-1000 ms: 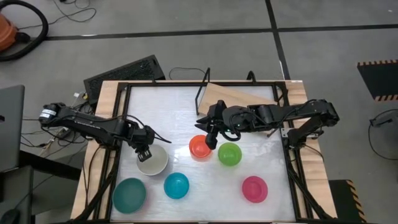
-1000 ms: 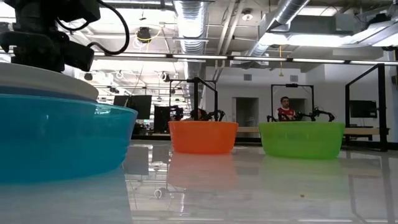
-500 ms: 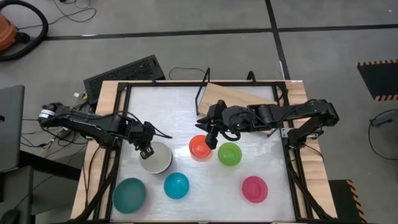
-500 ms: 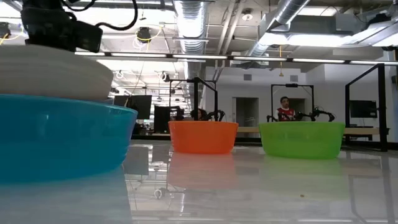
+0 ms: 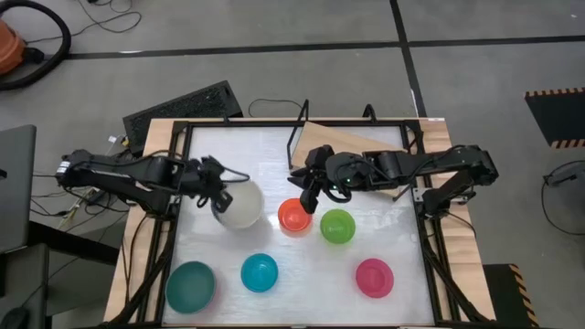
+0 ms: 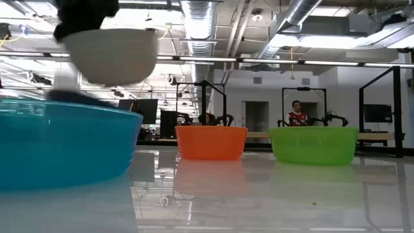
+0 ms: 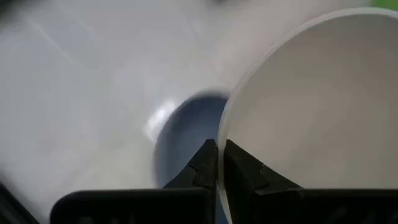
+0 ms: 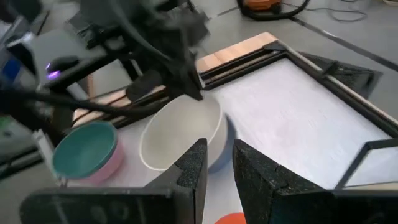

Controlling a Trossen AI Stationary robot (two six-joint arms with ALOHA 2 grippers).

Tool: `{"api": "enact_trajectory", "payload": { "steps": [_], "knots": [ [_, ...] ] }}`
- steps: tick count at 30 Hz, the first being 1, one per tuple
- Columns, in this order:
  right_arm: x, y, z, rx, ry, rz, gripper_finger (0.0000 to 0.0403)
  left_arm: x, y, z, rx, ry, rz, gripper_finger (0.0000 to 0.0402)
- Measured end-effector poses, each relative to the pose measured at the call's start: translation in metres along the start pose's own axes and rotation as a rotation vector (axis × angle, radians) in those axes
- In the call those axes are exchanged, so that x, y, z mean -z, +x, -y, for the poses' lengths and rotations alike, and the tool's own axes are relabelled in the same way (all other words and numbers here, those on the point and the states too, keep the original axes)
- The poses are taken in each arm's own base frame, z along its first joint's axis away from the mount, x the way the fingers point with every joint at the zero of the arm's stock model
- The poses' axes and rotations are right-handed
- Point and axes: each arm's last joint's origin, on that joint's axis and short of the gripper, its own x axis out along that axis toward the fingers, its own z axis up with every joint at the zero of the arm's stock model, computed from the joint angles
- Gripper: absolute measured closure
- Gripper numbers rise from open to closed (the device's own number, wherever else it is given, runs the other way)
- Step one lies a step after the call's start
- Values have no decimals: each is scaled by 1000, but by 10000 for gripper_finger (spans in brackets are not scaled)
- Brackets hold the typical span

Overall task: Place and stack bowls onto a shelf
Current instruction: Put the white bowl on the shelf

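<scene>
White bowl [image 5: 239, 203] empty, lifted, rim pinched by left gripper [image 5: 216, 196].

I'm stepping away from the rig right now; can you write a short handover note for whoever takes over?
Left gripper: shut on the white bowl at its rim, holding it lifted clear of the table.
Right gripper: over the orange-red bowl, fingers apart, holding nothing.
On the table: orange-red bowl, lime green bowl, bright blue bowl, dark teal bowl, pink bowl, grey-blue bowl.
Shelf: at the table's far edge, no bowl visible on it.
Done: white bowl picked up.
Left: place and stack all seven.
</scene>
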Motion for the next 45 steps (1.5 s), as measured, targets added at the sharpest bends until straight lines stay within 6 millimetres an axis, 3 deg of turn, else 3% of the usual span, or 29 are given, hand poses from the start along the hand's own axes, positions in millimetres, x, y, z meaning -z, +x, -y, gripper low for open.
{"api": "enact_trajectory", "payload": {
  "steps": [4,9,16,20,25,29,37,45],
  "knots": [
    [-2,2,4,18,10,6,301,-16,-19,1,-23,-21,125,401],
    [-3,2,5,18,14,10,301,-20,-24,3,15,-69,126,401],
    [-3,2,7,90,-8,44,301,-23,-13,8,-117,-89,238,401],
    [-6,2,9,173,-112,85,301,-30,-2,17,-229,-84,359,401],
    [-10,-2,7,327,-227,171,294,-41,6,31,-247,-79,487,401],
    [-11,-3,7,399,-276,190,262,-50,4,38,-258,-65,594,401],
    [-14,-1,12,423,-271,192,152,-71,-11,47,-370,-35,805,401],
    [-16,1,17,437,-254,201,143,-85,-16,55,-397,20,872,401]
  ]
}}
